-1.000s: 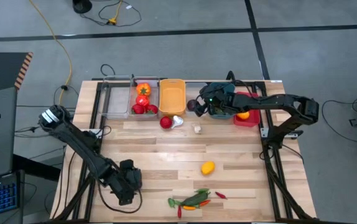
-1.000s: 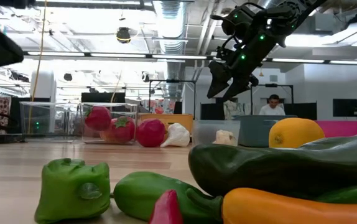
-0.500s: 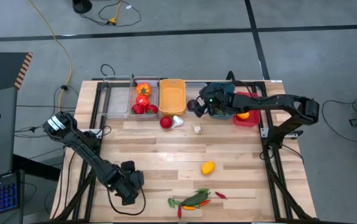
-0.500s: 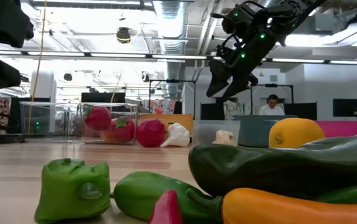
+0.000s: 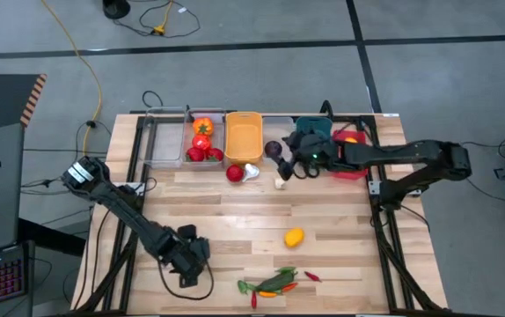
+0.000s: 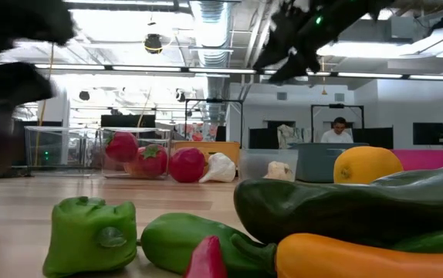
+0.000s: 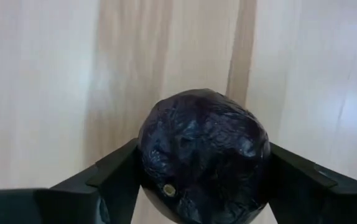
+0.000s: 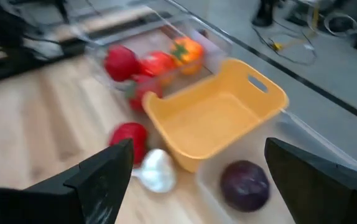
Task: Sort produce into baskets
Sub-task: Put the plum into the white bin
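Two black jointed arms [image 5: 129, 211], the right one [image 5: 393, 157] showing small green lights

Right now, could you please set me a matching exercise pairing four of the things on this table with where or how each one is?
Things:
1. lemon
2. orange-yellow basket
3. larger white garlic
4. dark purple ball in the left wrist view

Places or states:
A. between the fingers of the left hand
B. beside a red tomato
C. empty
D. alone on bare wood, mid-table

Pairs: 1-D, 2-C, 3-B, 4-A.
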